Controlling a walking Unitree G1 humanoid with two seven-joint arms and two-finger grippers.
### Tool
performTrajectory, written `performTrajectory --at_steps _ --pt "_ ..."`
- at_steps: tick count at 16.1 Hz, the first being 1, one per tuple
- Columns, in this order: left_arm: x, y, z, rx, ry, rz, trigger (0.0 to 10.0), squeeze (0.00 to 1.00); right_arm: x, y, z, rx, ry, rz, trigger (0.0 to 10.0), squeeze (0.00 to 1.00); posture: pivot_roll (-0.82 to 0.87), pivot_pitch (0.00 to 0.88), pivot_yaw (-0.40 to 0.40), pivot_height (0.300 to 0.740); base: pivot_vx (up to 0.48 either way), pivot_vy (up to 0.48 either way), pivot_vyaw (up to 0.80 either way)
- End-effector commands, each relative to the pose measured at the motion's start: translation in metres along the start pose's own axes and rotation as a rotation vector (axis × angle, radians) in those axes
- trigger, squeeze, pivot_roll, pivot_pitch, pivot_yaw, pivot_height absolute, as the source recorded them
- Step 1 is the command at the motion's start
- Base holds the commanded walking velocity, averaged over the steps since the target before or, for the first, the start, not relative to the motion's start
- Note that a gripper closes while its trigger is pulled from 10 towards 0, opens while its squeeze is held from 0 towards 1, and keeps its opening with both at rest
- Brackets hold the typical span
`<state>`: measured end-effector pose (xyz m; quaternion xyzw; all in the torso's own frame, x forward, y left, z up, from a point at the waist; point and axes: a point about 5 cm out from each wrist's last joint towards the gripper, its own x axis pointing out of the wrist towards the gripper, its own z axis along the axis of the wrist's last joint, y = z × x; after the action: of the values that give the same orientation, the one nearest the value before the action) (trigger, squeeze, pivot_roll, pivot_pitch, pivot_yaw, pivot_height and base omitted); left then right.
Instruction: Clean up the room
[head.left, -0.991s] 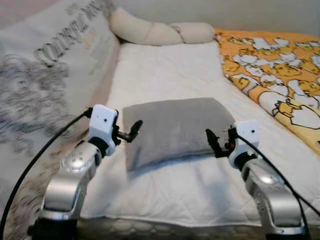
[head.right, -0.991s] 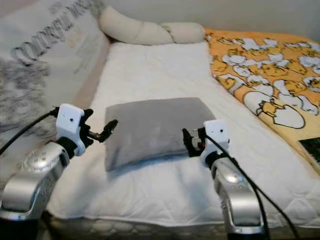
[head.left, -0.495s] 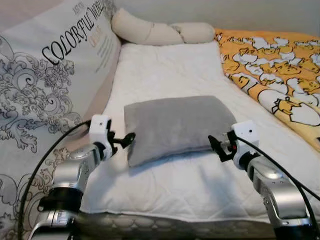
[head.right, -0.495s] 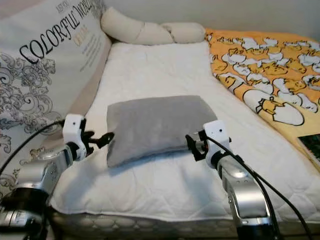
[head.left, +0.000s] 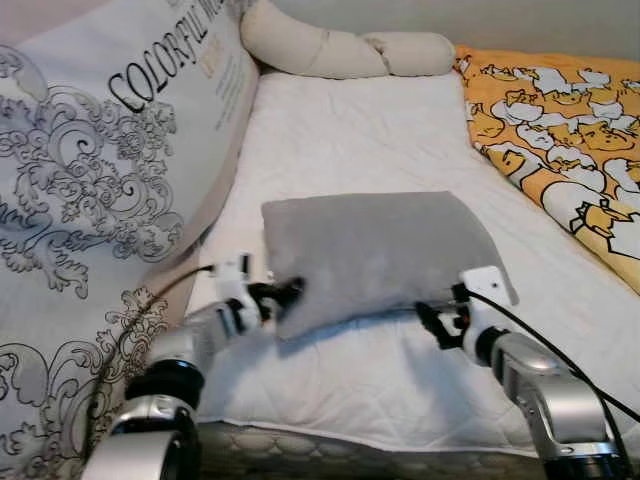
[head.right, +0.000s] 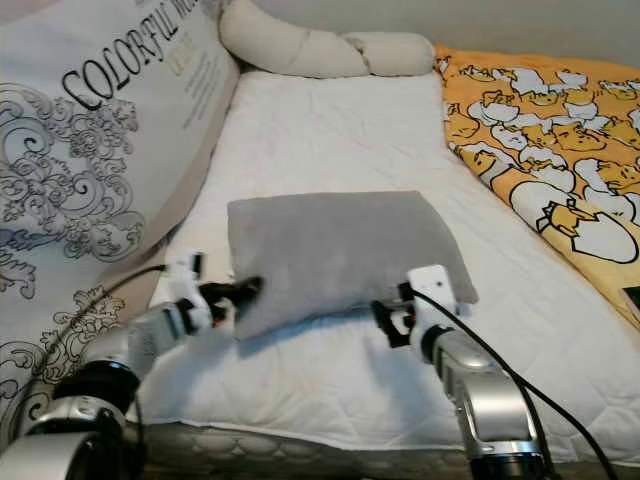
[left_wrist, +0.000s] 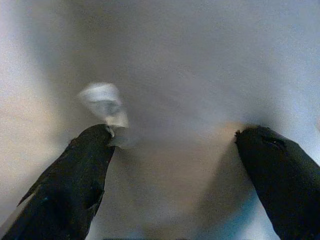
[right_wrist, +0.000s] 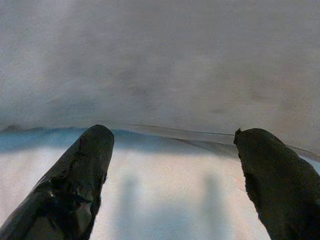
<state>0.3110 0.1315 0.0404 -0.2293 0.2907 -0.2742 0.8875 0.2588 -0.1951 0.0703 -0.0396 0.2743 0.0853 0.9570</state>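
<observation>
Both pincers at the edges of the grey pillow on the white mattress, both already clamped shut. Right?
Not quite. The left pincer is at the left edge and the right pincer at the near edge of the grey pillow on the white mattress, but both are open: each wrist view shows its two black fingers spread wide apart with the pillow edge ahead, not clamped.

A home bedroom: white mattress (head.left: 380, 390), bolster (head.left: 340, 50), duck-print blanket (head.left: 560, 120).

White quilted mattress (head.left: 370, 130), patterned headboard cushion (head.left: 90, 180) on the left, orange duck-print blanket (head.left: 560, 120) on the right.
</observation>
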Motion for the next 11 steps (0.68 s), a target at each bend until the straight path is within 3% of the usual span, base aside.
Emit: performTrajectory --at_steps 1,3,5,8,11 --pt "0.005 -0.013 -0.004 0.018 0.04 -0.092 10.0 0.0 -0.001 -0.009 0.0 0.017 0.011 -0.051 10.0 0.0 -0.03 0.0 0.019 0.74 0.0 0.0 0.0" --pt "0.01 -0.048 -0.023 0.079 0.138 -0.328 10.0 0.0 -0.001 -0.028 -0.001 0.061 0.009 -0.183 10.0 0.0 -0.03 0.0 0.009 0.74 0.0 0.0 0.0" --pt "0.008 -0.06 -0.032 0.172 0.184 -0.42 10.0 0.0 -0.001 -0.037 -0.001 0.102 0.008 -0.237 10.0 0.0 -0.02 0.0 0.004 0.74 0.0 0.0 0.0" --pt "-0.019 -0.057 -0.025 0.374 0.175 -0.505 10.0 0.0 -0.001 -0.048 -0.002 0.133 0.016 -0.282 10.0 0.0 -0.01 0.0 -0.013 0.74 0.0 0.0 0.0" --pt "-0.037 -0.042 -0.002 0.453 0.132 -0.472 10.0 0.0 0.002 -0.052 -0.001 0.166 0.016 -0.284 10.0 0.0 -0.01 0.0 -0.019 0.74 0.0 0.0 0.0"
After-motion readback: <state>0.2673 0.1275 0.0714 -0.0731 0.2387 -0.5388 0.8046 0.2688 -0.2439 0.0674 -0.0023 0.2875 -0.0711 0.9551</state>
